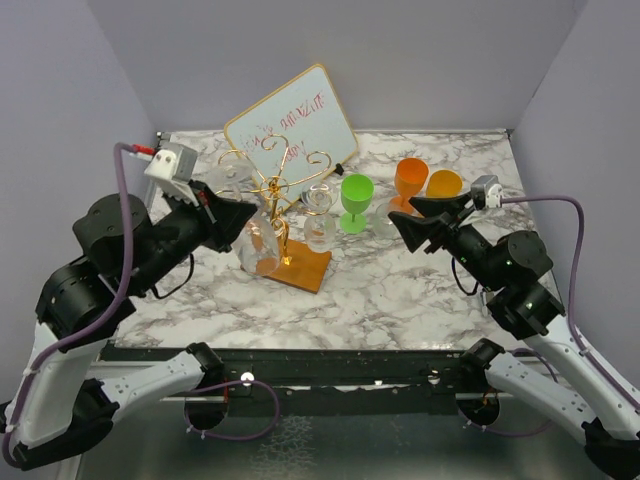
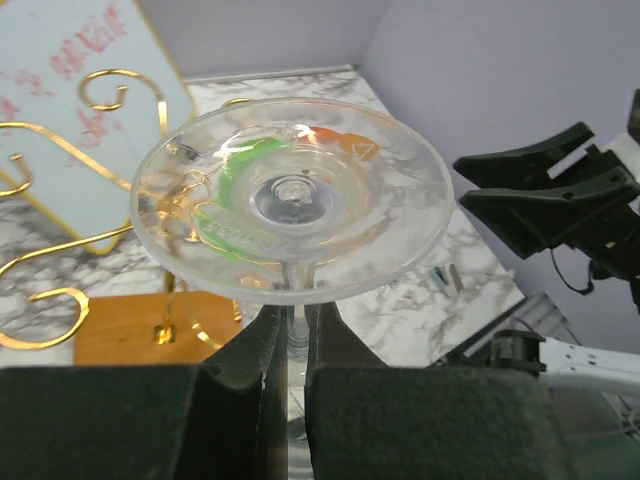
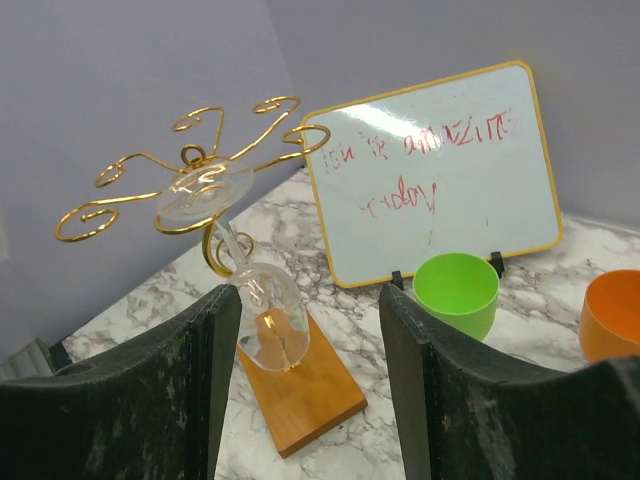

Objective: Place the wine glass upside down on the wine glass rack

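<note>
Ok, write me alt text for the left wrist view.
The left arm's jaws pinch the stem of a clear wine glass, its round foot facing the camera. Behind it at left are the gold wire rack on its wooden base and a whiteboard; the right arm's jaws, black and open, show at right.

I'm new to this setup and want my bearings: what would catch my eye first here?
First the gold rack with curled arms, mid-table on a wooden base, and the clear glass that the left gripper pinches by its stem beside those curls. Behind stands a whiteboard with red scribble. Further right in the top view are a green cup and orange cups.
</note>
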### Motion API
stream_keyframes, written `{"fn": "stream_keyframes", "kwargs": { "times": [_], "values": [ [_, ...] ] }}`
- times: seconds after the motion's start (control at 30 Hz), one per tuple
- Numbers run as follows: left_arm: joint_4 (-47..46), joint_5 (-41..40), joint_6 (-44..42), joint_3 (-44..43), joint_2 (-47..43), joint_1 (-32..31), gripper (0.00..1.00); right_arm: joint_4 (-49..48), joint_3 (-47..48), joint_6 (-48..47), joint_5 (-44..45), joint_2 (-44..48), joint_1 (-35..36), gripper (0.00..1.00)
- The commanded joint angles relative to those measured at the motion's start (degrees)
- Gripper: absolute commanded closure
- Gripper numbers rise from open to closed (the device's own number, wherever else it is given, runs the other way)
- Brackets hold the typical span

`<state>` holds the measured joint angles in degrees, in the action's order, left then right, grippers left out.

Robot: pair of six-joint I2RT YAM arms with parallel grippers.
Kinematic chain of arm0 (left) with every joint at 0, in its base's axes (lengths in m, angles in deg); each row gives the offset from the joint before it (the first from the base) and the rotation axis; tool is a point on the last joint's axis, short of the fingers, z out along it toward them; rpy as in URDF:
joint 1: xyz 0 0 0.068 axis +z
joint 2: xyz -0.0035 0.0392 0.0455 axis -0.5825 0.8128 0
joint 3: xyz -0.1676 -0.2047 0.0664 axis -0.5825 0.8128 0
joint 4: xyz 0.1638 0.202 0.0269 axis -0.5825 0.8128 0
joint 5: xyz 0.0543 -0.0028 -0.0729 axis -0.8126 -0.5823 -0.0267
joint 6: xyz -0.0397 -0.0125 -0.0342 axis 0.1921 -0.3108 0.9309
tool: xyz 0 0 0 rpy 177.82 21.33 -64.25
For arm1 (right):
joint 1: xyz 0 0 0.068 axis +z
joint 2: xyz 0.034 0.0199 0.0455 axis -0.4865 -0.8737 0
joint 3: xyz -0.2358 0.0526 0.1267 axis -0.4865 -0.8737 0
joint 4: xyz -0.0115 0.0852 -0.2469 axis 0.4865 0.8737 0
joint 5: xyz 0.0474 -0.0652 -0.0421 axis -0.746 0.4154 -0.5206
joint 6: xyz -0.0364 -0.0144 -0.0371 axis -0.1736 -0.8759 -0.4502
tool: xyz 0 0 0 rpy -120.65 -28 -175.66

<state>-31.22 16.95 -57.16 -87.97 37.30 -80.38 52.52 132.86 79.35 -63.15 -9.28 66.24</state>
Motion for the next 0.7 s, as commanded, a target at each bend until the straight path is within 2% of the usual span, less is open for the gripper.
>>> {"fn": "stream_keyframes", "kwargs": {
  "times": [0.0,0.13,0.23,0.47,0.67],
  "values": [
    [7.72,-15.52,-0.46,2.05,-5.69,-0.29,1.00,-0.40,-0.97,1.75,3.63,-0.14,0.15,0.38],
    [7.63,-25.37,-0.13,8.99,-11.25,-0.33,1.00,-1.08,-1.17,2.17,4.78,-0.64,0.23,0.37],
    [2.13,-27.86,-1.84,17.15,-16.55,-0.34,1.00,-1.77,-1.54,2.42,6.37,-1.08,0.17,0.38],
    [-15.21,-15.44,-9.90,35.13,-23.27,-0.42,1.00,-2.53,-2.05,2.88,7.22,-1.85,0.14,0.38],
    [-23.20,-11.68,-13.68,40.90,-21.85,-0.38,1.00,-2.38,-1.79,2.80,5.46,-1.55,0.20,0.38]
  ]
}}
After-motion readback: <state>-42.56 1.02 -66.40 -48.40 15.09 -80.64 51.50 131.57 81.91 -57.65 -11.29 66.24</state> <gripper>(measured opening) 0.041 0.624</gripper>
